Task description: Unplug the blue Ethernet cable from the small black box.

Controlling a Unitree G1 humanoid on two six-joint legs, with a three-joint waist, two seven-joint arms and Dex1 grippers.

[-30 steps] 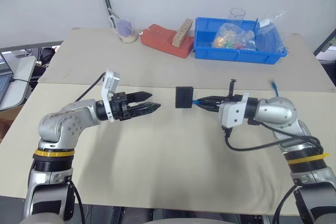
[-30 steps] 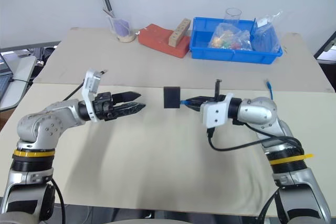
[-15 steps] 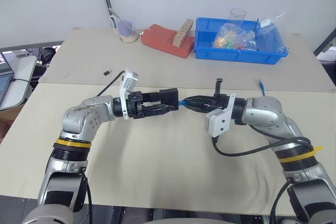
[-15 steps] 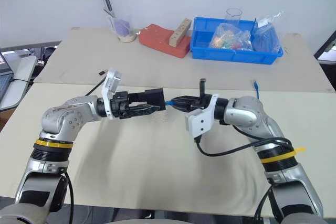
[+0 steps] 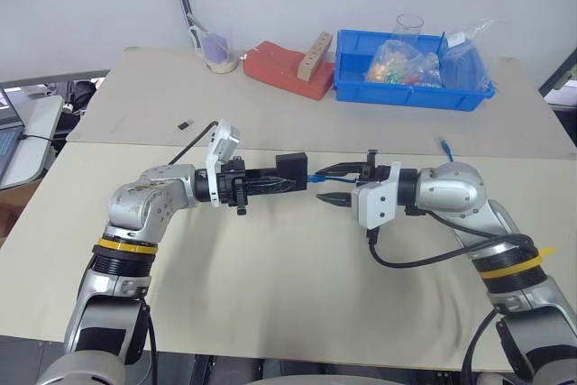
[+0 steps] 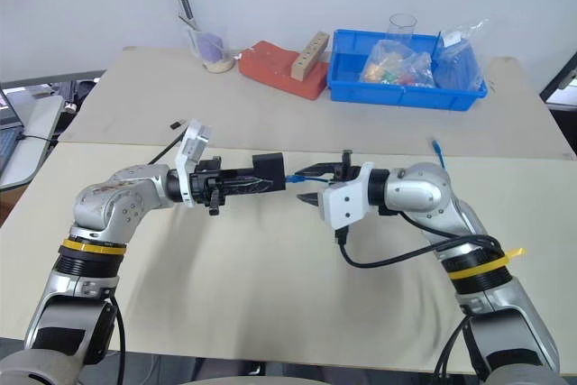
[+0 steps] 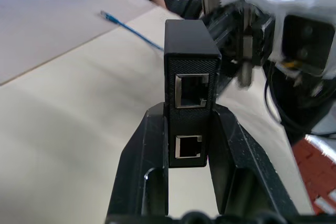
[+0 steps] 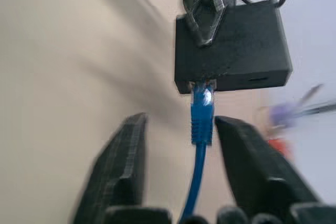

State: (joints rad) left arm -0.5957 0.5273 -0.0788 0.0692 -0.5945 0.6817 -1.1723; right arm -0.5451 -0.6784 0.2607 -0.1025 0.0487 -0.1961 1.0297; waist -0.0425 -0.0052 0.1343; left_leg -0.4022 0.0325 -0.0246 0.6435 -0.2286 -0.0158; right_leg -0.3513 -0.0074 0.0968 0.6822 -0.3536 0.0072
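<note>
At the frame's middle, the left gripper pinches the small black box, bracing it above the table. The right gripper stands spread around the blue Ethernet cable, plug still seated. Bare tabletop around leaves room for pulling apart.

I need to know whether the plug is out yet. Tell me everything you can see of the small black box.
The small black box is a matte, squarish plastic block, held above the table between the shut fingers of the left gripper. Its face toward that wrist shows two empty square ports, one above the other. On the opposite side the blue Ethernet cable is plugged in, running back between the open fingers of the right gripper, which do not touch the box.
</note>
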